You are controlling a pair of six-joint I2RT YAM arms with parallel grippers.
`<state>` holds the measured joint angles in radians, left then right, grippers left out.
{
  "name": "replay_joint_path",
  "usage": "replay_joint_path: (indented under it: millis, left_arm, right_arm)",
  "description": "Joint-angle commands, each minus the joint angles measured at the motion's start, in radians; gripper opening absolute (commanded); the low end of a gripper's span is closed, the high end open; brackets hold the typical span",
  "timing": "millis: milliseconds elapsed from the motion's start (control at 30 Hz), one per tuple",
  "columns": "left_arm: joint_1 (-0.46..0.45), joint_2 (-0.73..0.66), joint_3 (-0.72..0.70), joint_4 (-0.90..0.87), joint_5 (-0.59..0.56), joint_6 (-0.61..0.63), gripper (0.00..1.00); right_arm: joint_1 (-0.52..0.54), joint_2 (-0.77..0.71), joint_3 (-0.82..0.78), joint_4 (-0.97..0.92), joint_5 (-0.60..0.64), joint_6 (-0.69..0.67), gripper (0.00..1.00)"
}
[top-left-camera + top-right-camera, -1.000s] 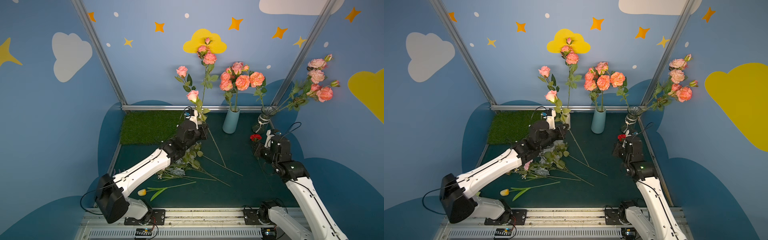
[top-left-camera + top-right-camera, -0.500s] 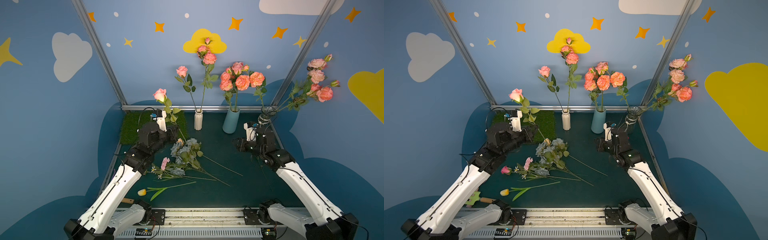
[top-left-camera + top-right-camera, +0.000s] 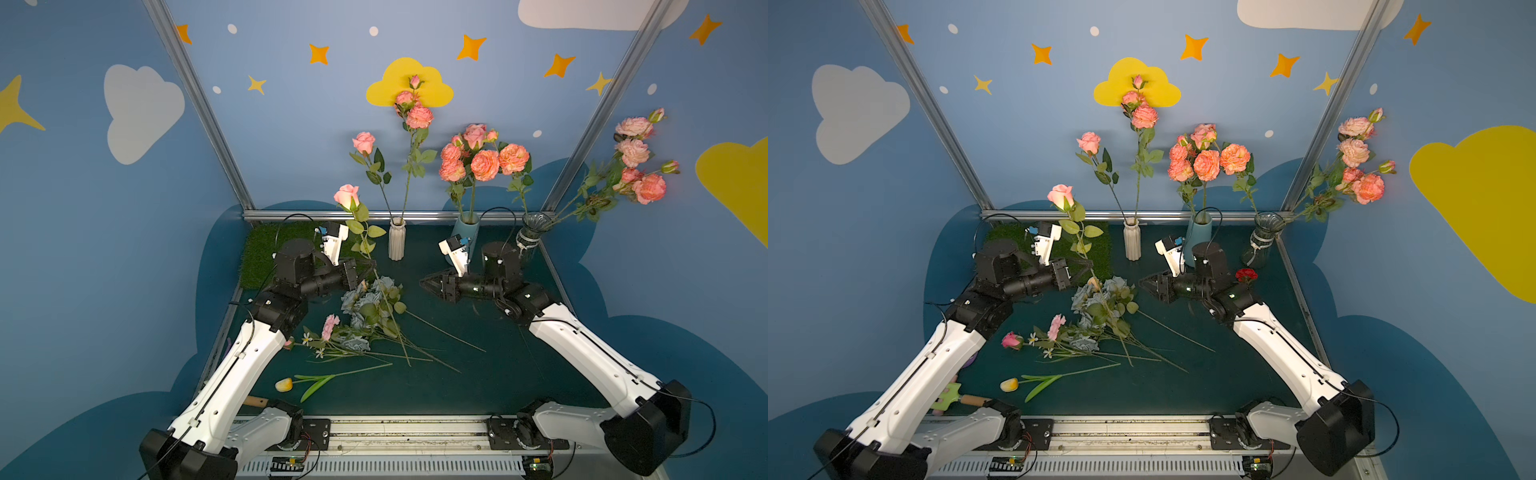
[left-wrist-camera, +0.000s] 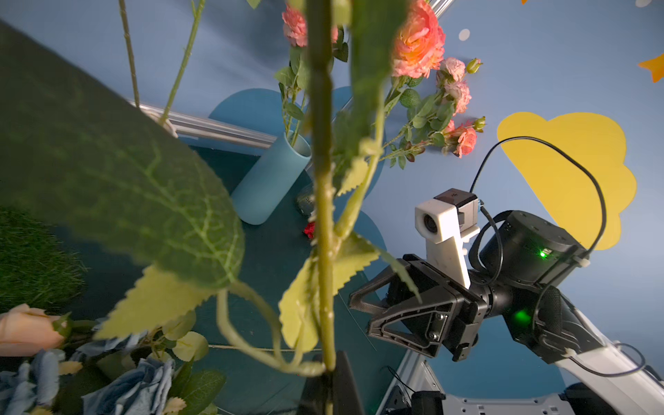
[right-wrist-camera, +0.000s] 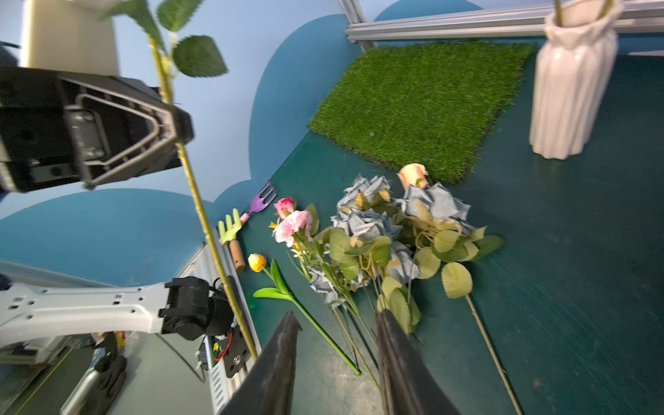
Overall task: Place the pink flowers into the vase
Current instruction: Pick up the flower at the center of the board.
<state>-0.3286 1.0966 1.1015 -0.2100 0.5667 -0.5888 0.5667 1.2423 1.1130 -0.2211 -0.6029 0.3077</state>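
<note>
One rose clamped upright, a spare gripper aimed at its stem

The left gripper [image 3: 369,266] is closed tight on the stem of a pink rose [image 3: 346,195], with only the thin green stalk between its jaws. From that pinch the stem's long axis runs close to upright, leaning slightly. The bloom stands above the gripper. The long bare end hangs below it, over the heap of grey-blue roses [image 3: 365,299] on the tabletop [image 3: 478,386]. I cannot tell whether the cut end touches anything.

The right gripper [image 3: 424,285] sits to the right of that stem at much the same height, with its tips turned toward the stem but clear of it. Its jaws stand partly apart, and the right wrist view shows nothing between them, so it holds nothing.

Further out, the white vase [image 3: 396,241] stands just behind the gap between the two grippers and already carries two pink stems. The blue vase [image 3: 465,232] and the glass vase [image 3: 530,237] stand further right, each holding pink blooms.

The coming move likely turns on that long tail below the grip, which has to clear a vase rim before it can drop in. The white vase is nearest the left arm. The empty right gripper looks placed to take or steady the stem. A paler pink bloom [image 3: 330,326] lies in the heap, not yet picked up.
</note>
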Motion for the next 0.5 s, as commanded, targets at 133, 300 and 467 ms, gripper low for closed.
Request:
replay_joint_path:
  millis: [133,300,467]
  left_arm:
    - [0.002,0.039,0.002,0.071,0.165,-0.035,0.02]
    - [-0.013,0.084,0.014,0.093,0.226,-0.054,0.02]
    - [-0.04,0.102,0.031,0.076,0.238,-0.04,0.02]
  right_arm:
    - [0.011,-0.009,0.011,0.166,-0.245,0.05,0.38]
    - [0.033,0.005,0.002,0.221,-0.317,0.09,0.37]
    - [0.068,0.019,-0.001,0.253,-0.351,0.105,0.36]
